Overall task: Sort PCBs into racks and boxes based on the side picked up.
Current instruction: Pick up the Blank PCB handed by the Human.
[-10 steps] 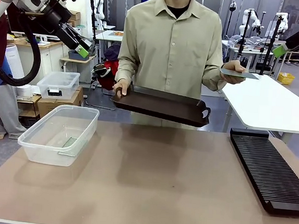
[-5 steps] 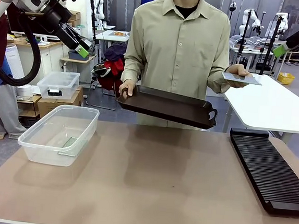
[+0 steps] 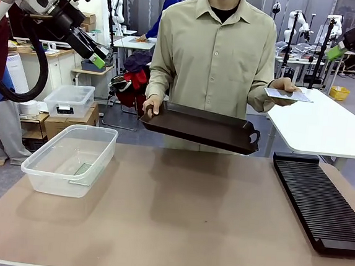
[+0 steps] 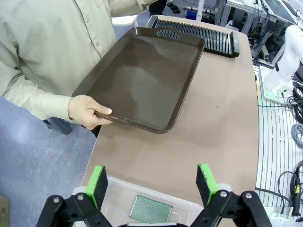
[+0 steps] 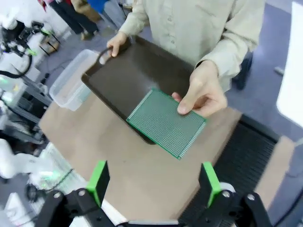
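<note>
Judging the handover as the step in hand. Working across the table (image 3: 188,227), minding the rack (image 3: 321,201) at 3 o'clock and the box (image 3: 55,183) at 9 o'clock, with the left gripper (image 4: 151,180) hovering above it, spread wide and empty. Keeping clear of the tray (image 3: 197,125) tilting at 12 o'clock. Bringing the right gripper (image 5: 154,176), also gaping wide with nothing in it, toward the PCB (image 5: 165,122) being held out flat at 2 o'clock. Aiming for the free edge, away from the hand (image 5: 201,92) pinching the far side. Squaring the pads (image 5: 98,176) to the board before closing gently. Looking thin, probably stiff, green, densely dotted with holes. Spotting a second PCB (image 4: 150,210) lying flat in the box.
</note>
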Tool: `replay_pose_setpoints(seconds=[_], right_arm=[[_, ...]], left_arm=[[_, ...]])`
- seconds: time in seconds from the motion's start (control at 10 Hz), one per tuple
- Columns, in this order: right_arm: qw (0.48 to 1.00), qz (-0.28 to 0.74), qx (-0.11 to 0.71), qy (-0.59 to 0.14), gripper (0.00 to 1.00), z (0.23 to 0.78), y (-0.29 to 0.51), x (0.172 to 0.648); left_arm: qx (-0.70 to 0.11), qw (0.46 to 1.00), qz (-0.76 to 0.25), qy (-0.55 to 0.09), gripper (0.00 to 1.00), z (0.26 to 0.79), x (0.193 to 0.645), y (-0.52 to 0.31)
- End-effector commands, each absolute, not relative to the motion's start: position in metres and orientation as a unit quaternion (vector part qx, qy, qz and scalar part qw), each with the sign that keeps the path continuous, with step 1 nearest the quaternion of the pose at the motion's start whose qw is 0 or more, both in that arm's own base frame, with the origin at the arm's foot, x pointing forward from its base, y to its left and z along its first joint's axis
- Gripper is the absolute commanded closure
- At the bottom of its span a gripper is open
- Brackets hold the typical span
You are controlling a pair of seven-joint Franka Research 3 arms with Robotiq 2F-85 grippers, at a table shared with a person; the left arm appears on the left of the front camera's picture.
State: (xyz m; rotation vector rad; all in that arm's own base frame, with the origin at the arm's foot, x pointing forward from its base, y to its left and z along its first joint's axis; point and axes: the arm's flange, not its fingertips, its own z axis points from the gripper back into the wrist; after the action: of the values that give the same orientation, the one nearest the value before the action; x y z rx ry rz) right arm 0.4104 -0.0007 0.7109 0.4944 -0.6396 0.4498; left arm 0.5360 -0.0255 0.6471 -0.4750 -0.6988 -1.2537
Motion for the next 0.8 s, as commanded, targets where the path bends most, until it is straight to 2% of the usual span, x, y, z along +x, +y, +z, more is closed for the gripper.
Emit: replay_pose_setpoints(seconds=[0.0,0.7], right_arm=[[0.910,0.131,0.303,-0.252,0.00,0.709,-0.017,0.428],[0.886,-0.033,0.446,-0.121,0.00,0.619,-0.067,0.465]], left_arm=[[-0.215,0.728,-0.568,-0.317,0.00,0.646,0.536,-0.026],[-0.215,0.728,-0.568,-0.317,0.00,0.646,0.536,-0.026]])
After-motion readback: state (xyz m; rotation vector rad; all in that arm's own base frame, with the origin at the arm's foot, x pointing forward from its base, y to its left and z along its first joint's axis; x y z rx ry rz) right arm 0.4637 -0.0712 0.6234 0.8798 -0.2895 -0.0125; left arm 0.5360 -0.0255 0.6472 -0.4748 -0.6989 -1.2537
